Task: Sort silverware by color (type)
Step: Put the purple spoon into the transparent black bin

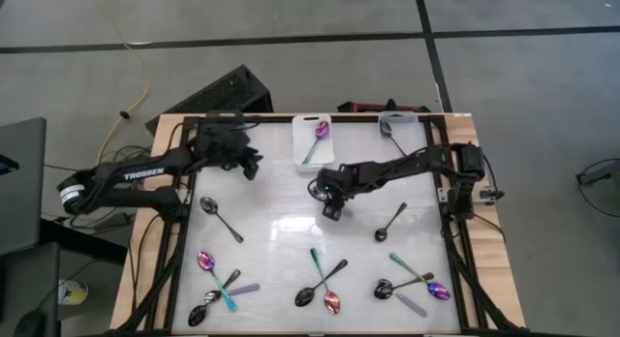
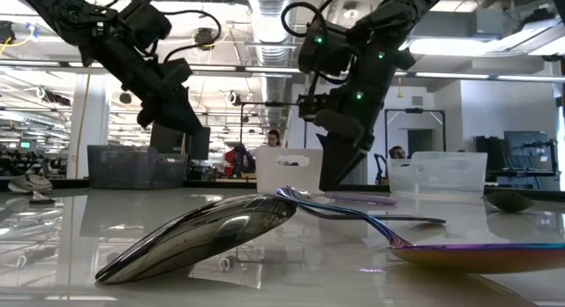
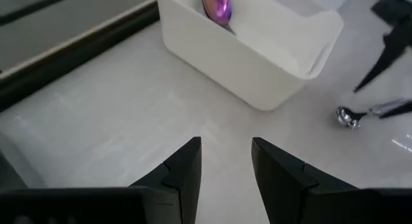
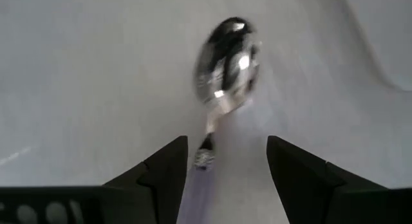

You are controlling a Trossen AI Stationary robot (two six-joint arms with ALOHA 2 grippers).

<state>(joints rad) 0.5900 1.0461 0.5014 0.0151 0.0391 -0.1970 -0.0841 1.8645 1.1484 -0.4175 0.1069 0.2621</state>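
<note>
- The job has only just started. Most spoons are not in a bin yet.
- One purple spoon lies in the white bin at about 12 o'clock on the table.
- One dark spoon lies in the clear bin at about 1 o'clock. I cannot tell if it is black or silver.
- A third bin partly shows from above, behind the left gripper.
- A black spoon lies alone at 9 o'clock. Another black spoon lies alone at 3 o'clock.
- Three little heaps wait along the 6 o'clock edge. One is at 7 o'clock, one at 6 o'clock and one at 5 o'clock. The colors are mixed in them.
- The right gripper is near the middle of the table. Its fingers are open, with a silver spoon lying between them. They do not seem to pinch it yet.
- The left gripper is at about 11 o'clock, near the white bin. Its fingers are a little apart and hold nothing.
- I think about ten spoons are left to sort.
</note>
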